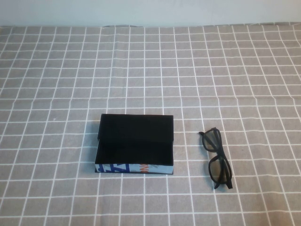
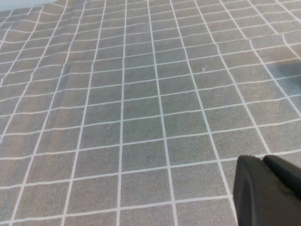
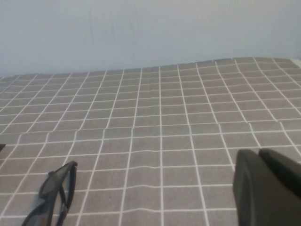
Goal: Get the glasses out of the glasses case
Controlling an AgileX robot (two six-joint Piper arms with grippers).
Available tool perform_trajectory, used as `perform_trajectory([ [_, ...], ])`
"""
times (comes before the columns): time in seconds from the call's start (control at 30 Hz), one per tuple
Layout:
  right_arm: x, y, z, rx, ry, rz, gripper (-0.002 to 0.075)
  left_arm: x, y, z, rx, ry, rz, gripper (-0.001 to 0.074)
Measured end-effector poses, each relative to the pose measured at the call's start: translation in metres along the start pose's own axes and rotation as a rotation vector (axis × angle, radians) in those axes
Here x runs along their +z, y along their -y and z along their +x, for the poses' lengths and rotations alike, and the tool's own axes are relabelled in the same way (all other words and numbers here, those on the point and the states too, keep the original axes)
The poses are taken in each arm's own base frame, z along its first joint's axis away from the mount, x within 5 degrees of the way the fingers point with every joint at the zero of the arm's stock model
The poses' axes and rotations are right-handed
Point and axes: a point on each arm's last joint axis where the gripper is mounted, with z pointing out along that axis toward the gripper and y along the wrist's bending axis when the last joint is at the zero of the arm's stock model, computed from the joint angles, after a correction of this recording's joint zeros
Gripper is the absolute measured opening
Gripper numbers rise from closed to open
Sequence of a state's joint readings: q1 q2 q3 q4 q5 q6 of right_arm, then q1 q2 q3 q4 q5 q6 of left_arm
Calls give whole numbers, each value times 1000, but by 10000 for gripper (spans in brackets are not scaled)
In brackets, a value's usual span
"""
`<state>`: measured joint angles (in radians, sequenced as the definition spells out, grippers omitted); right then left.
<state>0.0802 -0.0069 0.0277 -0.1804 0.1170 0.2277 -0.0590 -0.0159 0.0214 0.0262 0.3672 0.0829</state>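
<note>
The black glasses case (image 1: 135, 143) lies open in the middle of the table, its black inside empty and its blue-and-white side with an orange mark facing the front. The black thick-rimmed glasses (image 1: 217, 157) lie folded on the cloth just right of the case; they also show in the right wrist view (image 3: 54, 195). Neither arm shows in the high view. My left gripper (image 2: 263, 162) is shut and empty above bare cloth. My right gripper (image 3: 258, 155) is shut and empty, set back from the glasses and to their side.
A grey cloth with a white grid (image 1: 150, 70) covers the whole table. A pale wall (image 3: 150, 33) stands behind the far edge.
</note>
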Motion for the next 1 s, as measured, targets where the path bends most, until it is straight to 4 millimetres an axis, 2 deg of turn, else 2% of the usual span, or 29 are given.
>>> perform_trajectory([
  [0.13, 0, -1, 5, 25, -53, -5, -18, 0, 0, 0, 0, 0, 0, -4],
  [0.33, -2, -5, 17, -93, -181, -68, -18, 0, 0, 0, 0, 0, 0, -4],
  [1.0, -2, -6, 18, -113, -192, -78, -18, 0, 0, 0, 0, 0, 0, -5],
])
